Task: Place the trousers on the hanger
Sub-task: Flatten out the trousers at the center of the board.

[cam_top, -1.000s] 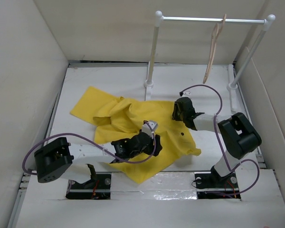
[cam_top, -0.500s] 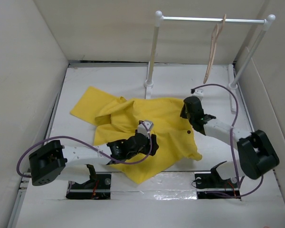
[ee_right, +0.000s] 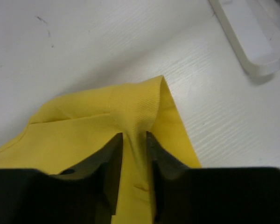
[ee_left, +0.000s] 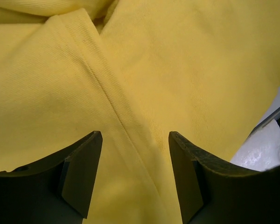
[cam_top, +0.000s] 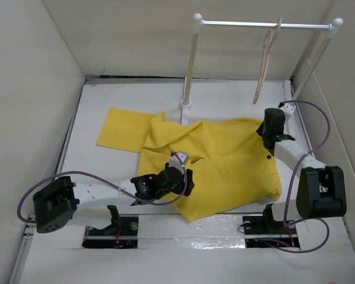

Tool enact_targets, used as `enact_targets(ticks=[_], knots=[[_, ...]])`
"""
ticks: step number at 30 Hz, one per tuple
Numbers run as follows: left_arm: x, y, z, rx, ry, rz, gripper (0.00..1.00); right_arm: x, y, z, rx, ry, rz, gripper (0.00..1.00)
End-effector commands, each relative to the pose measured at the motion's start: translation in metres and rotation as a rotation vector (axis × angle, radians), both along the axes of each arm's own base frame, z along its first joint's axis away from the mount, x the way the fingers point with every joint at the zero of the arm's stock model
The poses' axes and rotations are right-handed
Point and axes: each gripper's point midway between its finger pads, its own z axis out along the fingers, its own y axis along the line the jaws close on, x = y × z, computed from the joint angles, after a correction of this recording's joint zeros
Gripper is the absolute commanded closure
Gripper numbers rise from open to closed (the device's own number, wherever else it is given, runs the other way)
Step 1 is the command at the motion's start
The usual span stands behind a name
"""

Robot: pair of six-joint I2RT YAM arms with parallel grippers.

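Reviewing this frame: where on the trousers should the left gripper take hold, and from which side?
Probably the raised fold of the trousers further back and left, at a slant: the left gripper is tilted, and the cloth there stands up, offering an edge to come at sideways. The right gripper pinches a waistband corner.

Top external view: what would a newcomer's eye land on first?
The bright yellow cloth trousers sprawled across the middle of the white table, by far the biggest thing there. Next, the right claw pinching a fold at their right-hand edge while the left claw hangs open over the near part. At the back, a thin pale wooden hanger dangles from the white metal rail.
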Motion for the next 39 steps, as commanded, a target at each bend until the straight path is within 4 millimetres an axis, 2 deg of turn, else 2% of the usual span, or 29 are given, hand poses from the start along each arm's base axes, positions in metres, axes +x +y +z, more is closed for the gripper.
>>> enact_targets(ticks=[1,2,3,4,5,6,7,8,9,10,11,12,13,14,16,17,18,19,20,21,22,24,25,27,28,29,31,34,39], knots=[[0.008,0.006,0.030,-0.051,-0.042,0.059,0.42,0.022,-0.015,0.054,-0.044,-0.122,-0.032,0.63],[0.010,0.009,0.033,-0.058,-0.049,0.081,0.41,0.020,-0.012,0.059,-0.045,-0.122,-0.012,0.45],[0.017,0.015,0.034,-0.063,-0.053,0.125,0.37,0.016,0.000,0.057,-0.035,-0.122,0.039,0.38],[0.024,0.022,0.041,-0.080,-0.059,0.165,0.35,0.011,0.009,0.058,-0.035,-0.131,0.075,0.33],[0.029,0.025,0.045,-0.108,-0.049,0.202,0.35,0.005,0.018,0.074,-0.026,-0.194,0.105,0.30],[0.035,0.030,0.050,-0.125,-0.050,0.234,0.35,-0.009,0.040,0.057,-0.007,-0.174,0.180,0.30],[0.046,0.040,0.061,-0.160,-0.069,0.292,0.35,-0.016,0.050,0.056,0.005,-0.190,0.214,0.32],[0.052,0.046,0.068,-0.182,-0.081,0.324,0.36,-0.025,0.060,0.071,0.017,-0.252,0.251,0.53],[0.059,0.054,0.073,-0.210,-0.086,0.375,0.37,-0.034,0.083,0.070,0.035,-0.264,0.333,0.70],[0.075,0.074,0.086,-0.254,-0.115,0.462,0.38,-0.046,0.093,0.055,0.039,-0.248,0.382,0.83],[0.083,0.084,0.093,-0.285,-0.126,0.510,0.39,-0.053,0.104,0.058,0.044,-0.271,0.423,1.00],[0.090,0.095,0.100,-0.320,-0.134,0.560,0.42,-0.062,0.115,0.069,0.055,-0.313,0.475,1.00],[0.097,0.106,0.111,-0.377,-0.162,0.598,0.43,-0.071,0.135,0.070,0.053,-0.325,0.556,1.00],[0.113,0.131,0.116,-0.401,-0.186,0.693,0.45,-0.078,0.146,0.069,0.052,-0.333,0.609,1.00],[0.126,0.156,0.127,-0.469,-0.213,0.778,0.46,-0.088,0.166,0.075,0.040,-0.350,0.705,1.00],[0.139,0.184,0.130,-0.478,-0.245,0.874,0.47,-0.094,0.181,0.081,0.037,-0.351,0.761,1.00],[0.145,0.199,0.131,-0.491,-0.253,0.926,0.48,-0.097,0.188,0.086,0.027,-0.354,0.786,1.00],[0.152,0.205,0.133,-0.517,-0.250,0.935,0.49,-0.098,0.193,0.088,-0.001,-0.353,0.817,1.00],[0.159,0.216,0.132,-0.518,-0.251,0.966,0.50,-0.102,0.203,0.091,-0.004,-0.360,0.852,1.00],[0.168,0.241,0.127,-0.517,-0.244,1.047,0.52,-0.100,0.208,0.100,-0.010,-0.387,0.868,1.00],[0.177,0.242,0.113,-0.511,-0.185,1.047,0.53,-0.098,0.212,0.098,-0.022,-0.377,0.890,1.00],[0.188,0.259,0.092,-0.507,-0.115,1.121,0.55,-0.097,0.222,0.106,-0.018,-0.388,0.931,1.00],[0.195,0.277,0.070,-0.474,-0.060,1.190,0.57,-0.098,0.228,0.106,-0.013,-0.380,0.963,1.00],[0.198,0.293,0.047,-0.450,0.015,1.266,0.64,-0.102,0.241,0.107,-0.005,-0.381,1.000,1.00],[0.199,0.300,0.030,-0.402,0.070,1.309,0.65,-0.103,0.241,0.103,-0.007,-0.378,0.996,1.00],[0.198,0.305,0.022,-0.365,0.087,1.338,0.65,-0.102,0.241,0.105,-0.007,-0.394,0.990,1.00],[0.194,0.322,0.009,-0.259,0.106,1.422,0.64,-0.108,0.244,0.096,0.010,-0.387,1.005,1.00],[0.192,0.334,-0.004,-0.175,0.126,1.479,0.58,-0.119,0.247,0.098,0.024,-0.411,1.035,1.00],[0.203,0.352,-0.009,-0.029,0.151,1.526,0.53,-0.125,0.243,0.103,0.028,-0.430,1.029,1.00]])
